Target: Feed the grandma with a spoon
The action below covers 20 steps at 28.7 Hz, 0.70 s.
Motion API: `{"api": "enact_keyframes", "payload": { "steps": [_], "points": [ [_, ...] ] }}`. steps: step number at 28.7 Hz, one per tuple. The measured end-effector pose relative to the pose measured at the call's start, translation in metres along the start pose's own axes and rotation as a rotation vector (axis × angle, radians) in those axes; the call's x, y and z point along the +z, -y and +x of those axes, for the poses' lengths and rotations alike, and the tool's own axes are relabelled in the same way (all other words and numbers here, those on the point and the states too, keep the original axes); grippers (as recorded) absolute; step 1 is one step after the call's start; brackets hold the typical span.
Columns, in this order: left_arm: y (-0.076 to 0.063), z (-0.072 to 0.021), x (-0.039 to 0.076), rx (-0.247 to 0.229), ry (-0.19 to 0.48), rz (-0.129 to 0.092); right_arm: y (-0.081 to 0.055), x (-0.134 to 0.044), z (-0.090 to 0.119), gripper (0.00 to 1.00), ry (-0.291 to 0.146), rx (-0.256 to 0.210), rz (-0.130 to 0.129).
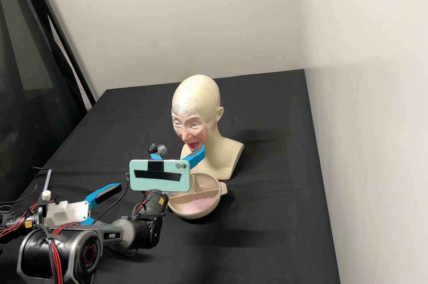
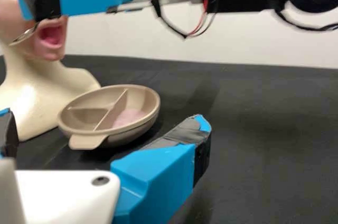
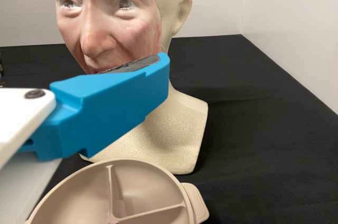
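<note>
High view: fixed, at near end of counter [image 1: 267,110], facing forward and down. Left wrist: low, set back. Right wrist: close on the head [image 3: 121,18]. All share head, bowl [image 1: 198,199].

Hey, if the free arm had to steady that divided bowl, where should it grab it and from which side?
Probably the flat tab jutting from the bowl rim toward the left gripper: thin enough for its open fingers, one above, one below. Approach low along the bench from that side, clear of the bust and the right gripper holding the spoon at its mouth.
</note>
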Motion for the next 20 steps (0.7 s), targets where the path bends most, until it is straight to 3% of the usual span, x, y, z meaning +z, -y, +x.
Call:
{"api": "enact_keyframes", "payload": {
  "steps": [13, 20],
  "points": [
    [0.0018, 0.0007, -0.0021, -0.006, -0.007, -0.008, 0.0, 0.0, 0.0, 1.0, 0.0, 0.0, 0.002],
    [0.0018, 0.0007, -0.0021, -0.006, -0.007, -0.009, 0.0021, 0.0092, -0.0067, 1.0, 0.031, -0.008, 0.003]
  ]
}}
